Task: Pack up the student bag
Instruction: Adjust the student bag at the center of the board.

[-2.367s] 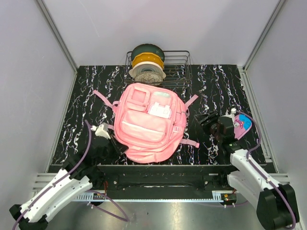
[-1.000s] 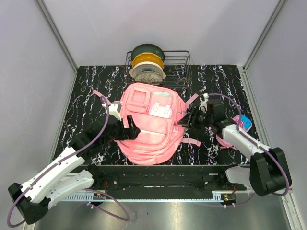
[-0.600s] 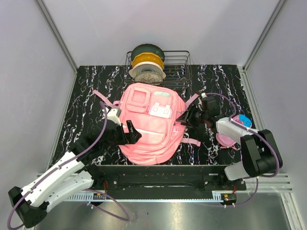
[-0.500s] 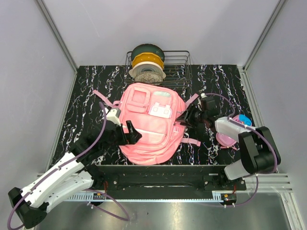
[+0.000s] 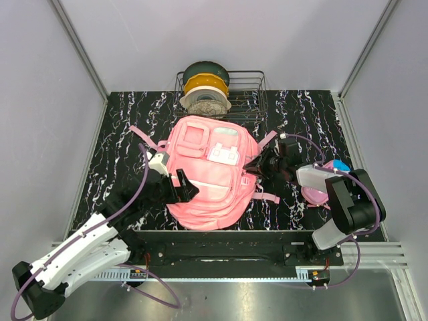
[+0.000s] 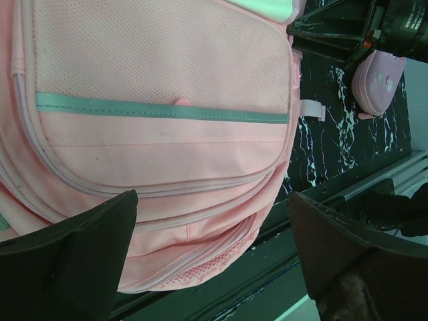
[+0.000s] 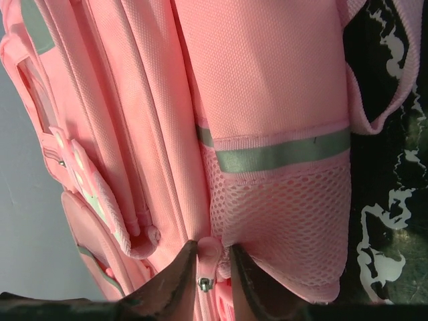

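Has the student bag (image 5: 214,197) flat on the black marbled table (image 5: 120,134), front pockets up, at the middle of the top view. Points its top end to 12 o'clock and its bottom to 6, with pink straps splayed out toward 10 and 2 o'clock. Has a wire basket (image 5: 251,90) just past the bag at 12 o'clock, with stacked dishes (image 5: 206,90) in green, yellow and white inside. Shows a small pink pencil case (image 5: 315,195) with a blue end at 3 o'clock of the bag, apart from it and partly under the right arm (image 5: 348,200).

Has the left gripper (image 6: 212,214) over the bag's lower front pocket, on the 8 o'clock side, jaws spread wide. Frames the wrist view with dark fingers (image 6: 73,261) well apart at 7 and 5 o'clock, with pink fabric and a pale grey-green stripe (image 6: 160,110) between them and nothing held. Cannot tell whether those fingers touch the fabric.

Has the right gripper (image 7: 207,267) at the bag's 3 o'clock edge, jaws drawn narrow. Pinches a pink tab (image 7: 207,254), with a small metal piece at its end, between the fingertips (image 7: 172,284). Finds that tab on the side seam, just beside a mesh pocket (image 7: 281,221) topped by a grey-green band (image 7: 274,155).
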